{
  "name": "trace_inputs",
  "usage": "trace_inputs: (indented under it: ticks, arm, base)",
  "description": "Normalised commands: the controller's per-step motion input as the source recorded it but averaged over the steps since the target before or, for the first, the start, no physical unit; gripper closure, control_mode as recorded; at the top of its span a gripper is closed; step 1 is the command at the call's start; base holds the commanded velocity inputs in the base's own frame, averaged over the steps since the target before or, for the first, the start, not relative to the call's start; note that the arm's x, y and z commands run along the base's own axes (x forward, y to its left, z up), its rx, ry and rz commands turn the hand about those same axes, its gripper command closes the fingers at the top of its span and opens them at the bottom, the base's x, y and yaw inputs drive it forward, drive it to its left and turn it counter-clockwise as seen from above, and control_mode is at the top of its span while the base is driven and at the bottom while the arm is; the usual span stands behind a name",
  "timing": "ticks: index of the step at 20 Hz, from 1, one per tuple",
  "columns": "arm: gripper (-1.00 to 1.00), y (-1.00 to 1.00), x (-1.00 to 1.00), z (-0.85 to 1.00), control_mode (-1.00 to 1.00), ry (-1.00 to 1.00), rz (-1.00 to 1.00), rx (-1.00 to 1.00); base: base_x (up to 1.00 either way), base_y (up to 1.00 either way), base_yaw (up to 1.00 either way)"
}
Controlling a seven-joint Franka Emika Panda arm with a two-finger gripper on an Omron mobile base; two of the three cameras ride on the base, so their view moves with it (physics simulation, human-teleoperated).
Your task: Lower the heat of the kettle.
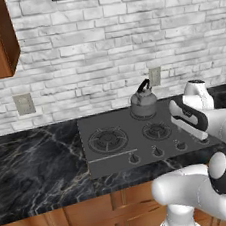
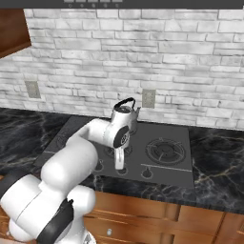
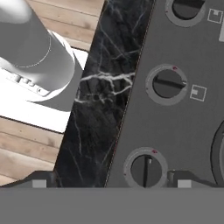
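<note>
3 round control knobs [image 3: 166,83] lie in a row along the front strip of a dark grey cooktop [image 1: 115,155], seen close from the hand camera, each with a small red mark at its rim. Black marble counter [image 1: 36,165] surrounds the cooktop, with wooden cabinet fronts [image 1: 88,216] below and a white brick wall [image 1: 77,54] behind carrying 2 wall outlets [image 1: 24,103]. The kettle [image 1: 143,103], small, grey and squat with an arched black handle, sits on a rear burner close to the wall; in the right base view the robot's wrist partly covers it. 3 front burners [image 1: 106,138] stand bare. The white arm bends forward over the front of the cooktop, hand pointing downward at the knob row. The gripper [image 3: 109,181] hovers just above the nearest knob [image 3: 145,168], its 2 dark fingertips [image 3: 39,179] spread wide, 1 over the counter edge and 1 beside the knob, holding nothing.
</note>
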Motion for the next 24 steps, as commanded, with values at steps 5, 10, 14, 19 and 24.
trace_inputs:
  ticks: [5, 10, 14, 19, 24]
  arm:
    - [-1.00, -0.06, 0.11, -0.30, -1.00, -0.01, 0.00, 0.07]
    - [-1.00, 0.00, 0.31, -0.23, -1.00, 0.00, 0.00, 0.04]
    - [-1.00, -0.01, 0.35, -0.23, -1.00, 0.00, 0.00, 0.02]
    - [-1.00, -0.07, 0.20, -0.18, -1.00, 0.00, 0.00, 0.00]
    - [-1.00, -0.17, 0.00, -0.11, -1.00, 0.00, 0.01, 0.00]
  base:
    - [0.00, 0.00, 0.00]
    - [0.00, 0.00, 0.00]
    - [0.00, 0.00, 0.00]
    - [0.00, 0.00, 0.00]
    - [0.00, 0.00, 0.00]
